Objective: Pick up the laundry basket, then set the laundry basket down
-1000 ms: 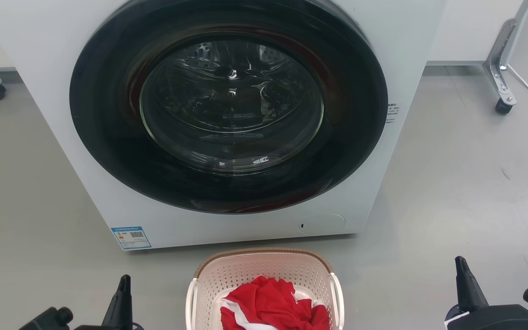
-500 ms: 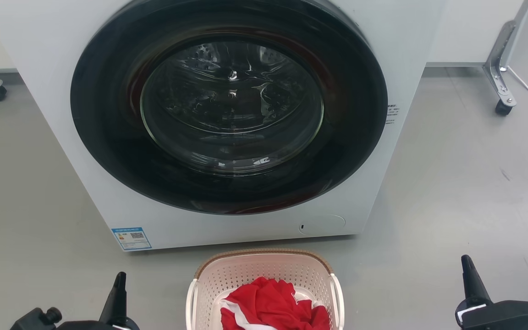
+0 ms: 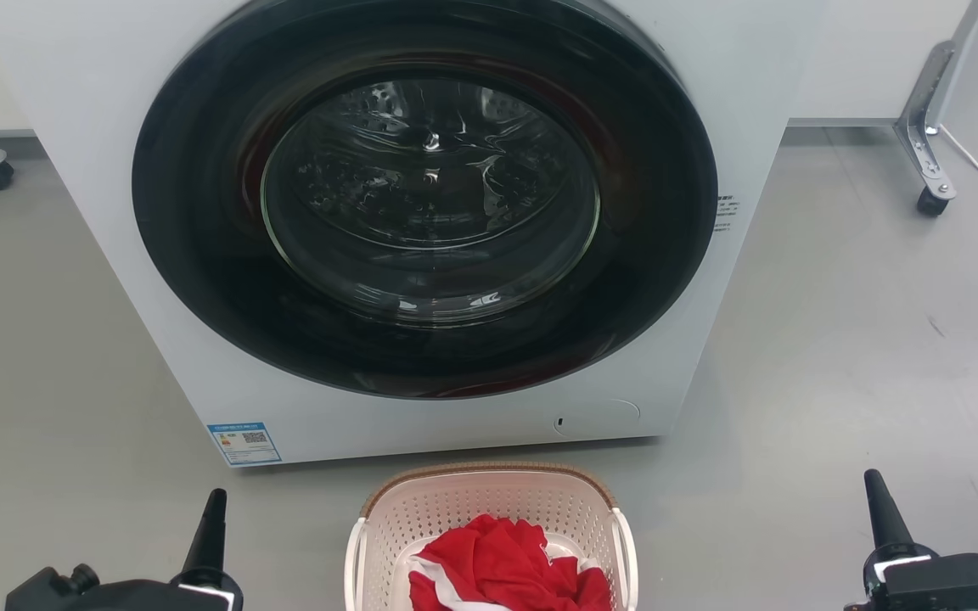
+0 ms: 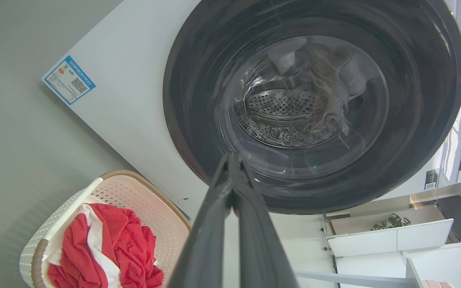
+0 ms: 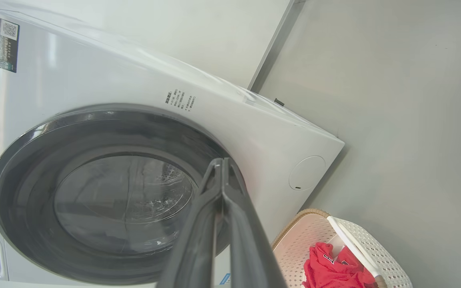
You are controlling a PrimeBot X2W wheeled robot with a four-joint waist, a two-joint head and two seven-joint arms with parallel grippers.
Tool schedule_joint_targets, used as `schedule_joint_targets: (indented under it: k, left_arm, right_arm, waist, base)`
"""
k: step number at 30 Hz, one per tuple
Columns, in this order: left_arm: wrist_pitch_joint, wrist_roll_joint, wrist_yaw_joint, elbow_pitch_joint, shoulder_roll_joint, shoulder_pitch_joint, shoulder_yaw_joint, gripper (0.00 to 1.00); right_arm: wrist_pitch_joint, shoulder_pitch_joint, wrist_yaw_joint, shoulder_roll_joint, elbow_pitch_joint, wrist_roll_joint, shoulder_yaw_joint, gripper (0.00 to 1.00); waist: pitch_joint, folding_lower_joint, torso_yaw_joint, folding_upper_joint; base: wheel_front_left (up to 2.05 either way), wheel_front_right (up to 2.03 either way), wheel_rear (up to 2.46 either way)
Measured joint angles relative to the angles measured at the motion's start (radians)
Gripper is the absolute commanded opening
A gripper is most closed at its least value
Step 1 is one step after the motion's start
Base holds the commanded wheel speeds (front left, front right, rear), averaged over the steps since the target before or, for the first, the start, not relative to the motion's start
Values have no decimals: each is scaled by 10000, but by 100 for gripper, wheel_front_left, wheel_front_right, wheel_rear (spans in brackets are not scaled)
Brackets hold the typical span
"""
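Cream-white perforated plastic forms the laundry basket (image 3: 455,509), which is seen standing on the grey floor (image 3: 837,356) at the near centre, just in front of the white washing machine (image 3: 98,255). A red and white garment (image 3: 497,564) is heaped inside it. The left hand (image 3: 216,505) is placed at the near left, well apart from the laundry basket, with its fingers pressed together on nothing. The right hand (image 3: 875,488) is placed at the near right, likewise clenched and empty. The machine's round glass door (image 3: 429,199) is seen closed.
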Motion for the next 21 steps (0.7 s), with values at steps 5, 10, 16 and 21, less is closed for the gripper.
schedule_joint_targets:
  k: [5,10,16,21]
  left_arm:
    - [130,-627,-94,107,-52,-51,165,0]
    - [247,-1060,-182,203,-73,-172,278,0]
    - [387,-1868,-357,313,-117,-288,476,0]
    - [531,-2472,-454,424,-153,-446,608,0]
  right_arm:
    - [174,-126,128,48,81,639,-190,0]
    - [284,-131,205,100,192,1174,-357,0]
    - [500,-232,357,205,293,1921,-594,0]
    - [662,-327,481,263,385,2558,-790,0]
  waist:
    - [-13,0,2,0]
    - [-24,0,3,0]
    - [-39,0,6,0]
    - [-52,0,8,1]
  base:
    - [0,0,0]
    - [0,0,0]
    - [0,0,0]
    - [0,0,0]
